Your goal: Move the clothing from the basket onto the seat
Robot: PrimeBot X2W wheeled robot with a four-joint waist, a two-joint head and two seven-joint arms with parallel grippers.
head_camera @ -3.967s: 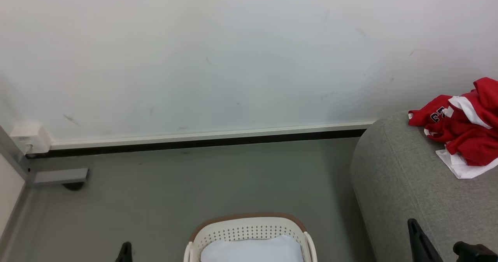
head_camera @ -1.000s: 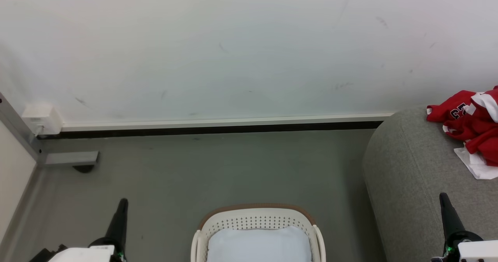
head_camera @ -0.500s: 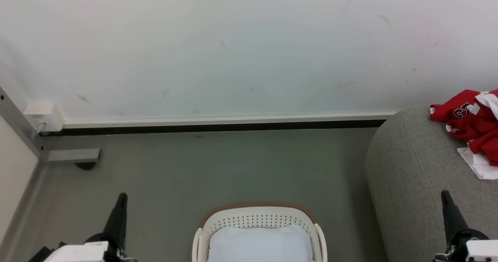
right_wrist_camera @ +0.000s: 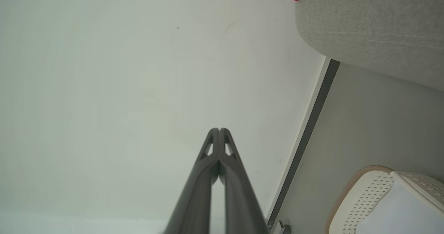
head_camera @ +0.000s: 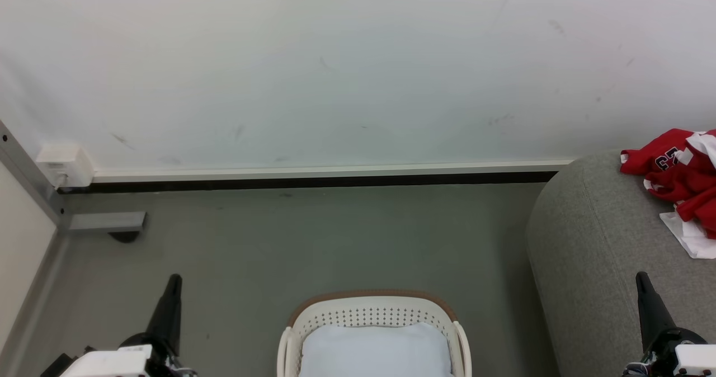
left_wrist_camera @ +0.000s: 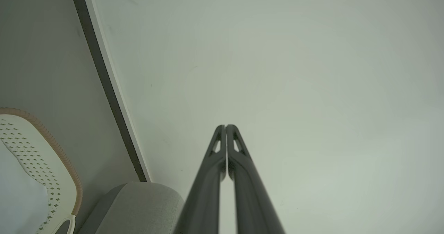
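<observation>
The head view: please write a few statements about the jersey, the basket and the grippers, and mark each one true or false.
1. The red jersey lies on the grey seat. True.
2. The jersey is inside the basket. False: a pale cushion lies in it.
3. The left gripper is shut and empty. True.
4. The right gripper holds the jersey. False: it is shut, empty, apart from the jersey.

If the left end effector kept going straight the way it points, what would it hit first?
Most likely the white wall. The left end effector, shut, aims at it in its wrist view with nothing in between, though the distance is unclear.
</observation>
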